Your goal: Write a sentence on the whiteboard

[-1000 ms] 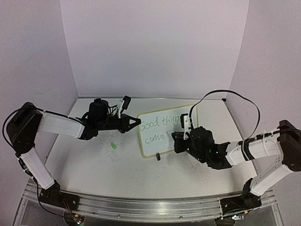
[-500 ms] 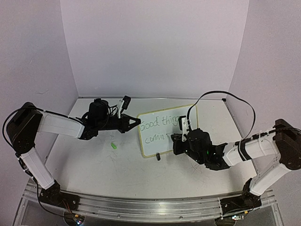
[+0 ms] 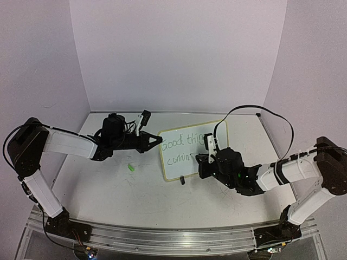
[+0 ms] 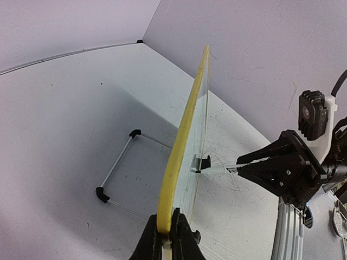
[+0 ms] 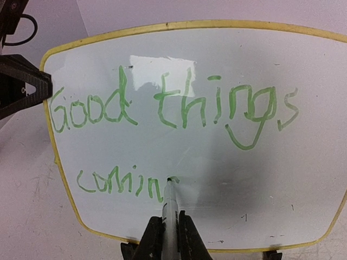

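Note:
The whiteboard (image 3: 181,169) stands tilted on the table, white with a pale yellow rim (image 4: 187,124). Green lettering, the sentence (image 5: 162,105), reads "Good things" on the top line and "comin" below, with a fresh stroke beginning after it. My left gripper (image 3: 157,140) is shut on the board's left rim; the left wrist view (image 4: 168,230) shows it clamped on the yellow edge. My right gripper (image 5: 169,235) is shut on a marker (image 5: 169,208), whose tip touches the board just right of "comin". In the left wrist view the right gripper (image 4: 238,167) holds the marker (image 4: 219,170) against the board's face.
A green marker cap (image 3: 130,168) lies on the table left of the board. A wire stand (image 4: 116,168) with black ends lies behind the board. A black clip foot (image 3: 182,181) sits at the board's lower edge. The table has raised side walls.

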You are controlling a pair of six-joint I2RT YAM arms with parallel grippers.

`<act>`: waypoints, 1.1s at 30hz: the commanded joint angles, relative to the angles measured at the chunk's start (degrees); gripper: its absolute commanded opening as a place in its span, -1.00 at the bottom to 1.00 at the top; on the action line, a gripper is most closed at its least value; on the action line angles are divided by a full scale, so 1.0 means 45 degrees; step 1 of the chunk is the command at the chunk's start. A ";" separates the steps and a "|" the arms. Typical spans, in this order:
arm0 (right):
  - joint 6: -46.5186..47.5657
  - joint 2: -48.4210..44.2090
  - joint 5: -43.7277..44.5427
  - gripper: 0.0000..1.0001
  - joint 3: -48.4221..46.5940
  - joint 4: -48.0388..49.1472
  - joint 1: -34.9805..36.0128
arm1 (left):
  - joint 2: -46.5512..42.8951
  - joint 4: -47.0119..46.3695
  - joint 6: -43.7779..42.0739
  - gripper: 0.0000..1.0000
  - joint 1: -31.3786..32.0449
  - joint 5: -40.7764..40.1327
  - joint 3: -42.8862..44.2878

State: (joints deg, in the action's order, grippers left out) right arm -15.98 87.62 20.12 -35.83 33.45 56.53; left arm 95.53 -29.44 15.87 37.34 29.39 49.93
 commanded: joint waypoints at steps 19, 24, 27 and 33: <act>-0.0901 0.0034 0.0584 -1.00 0.0019 -0.0761 0.0053 | -0.0122 0.0077 -0.0851 -1.00 -0.0064 -0.0575 0.0506; -0.0860 -0.0065 0.0909 -1.00 -0.0066 -0.0842 0.0039 | -0.0172 0.0077 -0.0851 -1.00 -0.0067 -0.0603 0.0459; -0.0869 -0.0090 0.0988 -1.00 -0.0027 -0.0897 0.0048 | -0.0206 0.0081 -0.0851 -1.00 -0.0071 -0.0602 0.0413; -0.0632 -0.0168 0.1283 -1.00 -0.0169 -0.0600 0.0032 | -0.0129 0.0077 -0.0851 -1.00 -0.0072 -0.0569 0.0453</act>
State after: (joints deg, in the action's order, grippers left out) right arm -19.58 87.93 21.72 -35.83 30.86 57.19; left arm 95.53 -29.43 15.88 37.32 29.34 49.93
